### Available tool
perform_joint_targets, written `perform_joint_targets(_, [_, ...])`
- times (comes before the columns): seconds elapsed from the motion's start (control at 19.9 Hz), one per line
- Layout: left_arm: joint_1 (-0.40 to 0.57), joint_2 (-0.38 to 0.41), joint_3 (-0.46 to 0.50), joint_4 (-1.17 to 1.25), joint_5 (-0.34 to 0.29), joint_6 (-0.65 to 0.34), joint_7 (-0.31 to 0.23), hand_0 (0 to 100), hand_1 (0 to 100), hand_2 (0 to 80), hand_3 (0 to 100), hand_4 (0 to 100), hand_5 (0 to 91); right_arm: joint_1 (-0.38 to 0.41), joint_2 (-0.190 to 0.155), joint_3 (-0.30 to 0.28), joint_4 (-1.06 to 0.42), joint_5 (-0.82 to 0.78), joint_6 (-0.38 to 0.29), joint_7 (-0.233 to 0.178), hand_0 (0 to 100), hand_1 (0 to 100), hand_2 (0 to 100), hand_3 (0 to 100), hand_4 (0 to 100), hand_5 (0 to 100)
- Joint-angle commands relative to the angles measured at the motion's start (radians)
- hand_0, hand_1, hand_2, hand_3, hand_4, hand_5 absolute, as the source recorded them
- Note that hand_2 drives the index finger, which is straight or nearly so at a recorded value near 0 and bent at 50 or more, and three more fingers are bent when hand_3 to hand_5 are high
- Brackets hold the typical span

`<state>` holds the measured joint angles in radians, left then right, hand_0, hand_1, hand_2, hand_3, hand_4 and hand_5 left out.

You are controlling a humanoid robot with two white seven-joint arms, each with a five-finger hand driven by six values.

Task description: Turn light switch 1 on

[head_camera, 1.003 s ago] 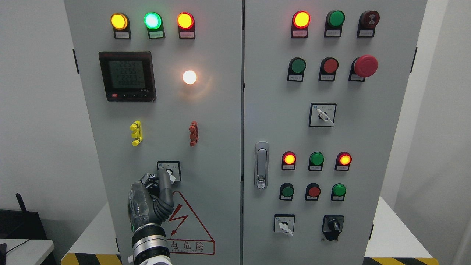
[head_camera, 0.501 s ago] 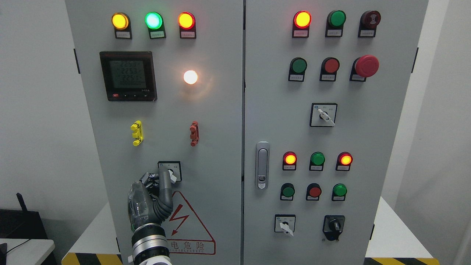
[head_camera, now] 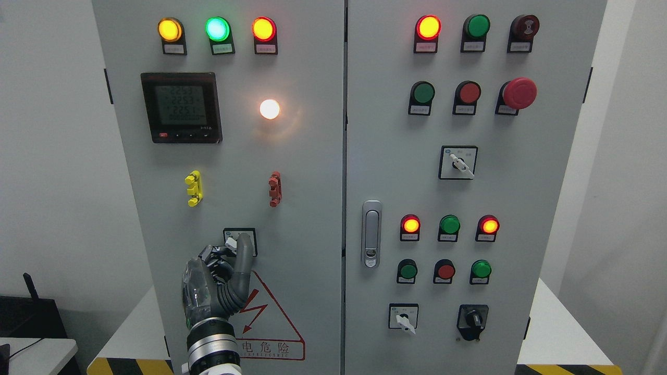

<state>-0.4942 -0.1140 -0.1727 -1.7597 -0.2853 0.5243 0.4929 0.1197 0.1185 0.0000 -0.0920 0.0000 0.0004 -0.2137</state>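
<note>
Switch 1 point(head_camera: 240, 241), the rotary selector low on our cabinet's left door point(head_camera: 312, 172), sits at our left hand's point(head_camera: 219, 271) fingertips, just above the palm; fingers pinch its knob. No right hand shows.

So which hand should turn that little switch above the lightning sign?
The left hand: its fingers already touch the rotary switch on the left door. No right hand is in view.

Light switch 1 point(head_camera: 240, 241): small white-handled rotary selector, lower-left panel.
</note>
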Motion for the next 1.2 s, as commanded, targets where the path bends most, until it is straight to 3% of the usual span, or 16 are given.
perform_joint_targets(0.0, [0.029,-0.001,0.019,-0.014,0.0,-0.001,-0.002,11,29,56.7,95,92,84.4,0.0,0.0,0.023,0.0,0.005,0.0,0.0,12,39,0,0,0,0])
perform_joint_targets(0.25, [0.057,0.002,0.039,-0.04,-0.003,-0.01,-0.016,10,30,57.3,96,92,84.5,0.0,0.0,0.023,0.0,0.005,0.0,0.0,12,39,0,0,0,0])
perform_joint_targets(0.5, [0.149,0.014,0.106,-0.086,-0.009,-0.093,-0.085,10,31,57.7,97,93,84.7,0.0,0.001,0.023,0.0,0.005,0.0,0.0,12,39,0,0,0,0])
perform_joint_targets(0.7, [0.209,0.02,0.229,-0.096,-0.009,-0.217,-0.19,11,32,58.4,98,93,84.6,0.0,0.001,0.023,0.0,0.005,0.0,0.0,12,39,0,0,0,0])
perform_joint_targets(0.85, [0.282,0.033,0.343,-0.095,-0.009,-0.354,-0.315,11,32,59.0,100,94,84.8,0.0,0.0,0.023,0.0,0.005,0.0,0.0,12,39,0,0,0,0])
perform_joint_targets(0.95, [0.331,0.042,0.419,-0.093,-0.008,-0.429,-0.402,11,32,58.1,100,94,84.8,0.0,0.0,0.023,0.0,0.005,0.0,0.0,12,39,0,0,0,0])
perform_joint_targets(1.15, [0.44,0.056,0.594,-0.058,-0.002,-0.57,-0.508,9,29,53.4,98,92,80.5,0.0,0.0,0.023,0.0,0.005,0.0,0.0,12,39,0,0,0,0])
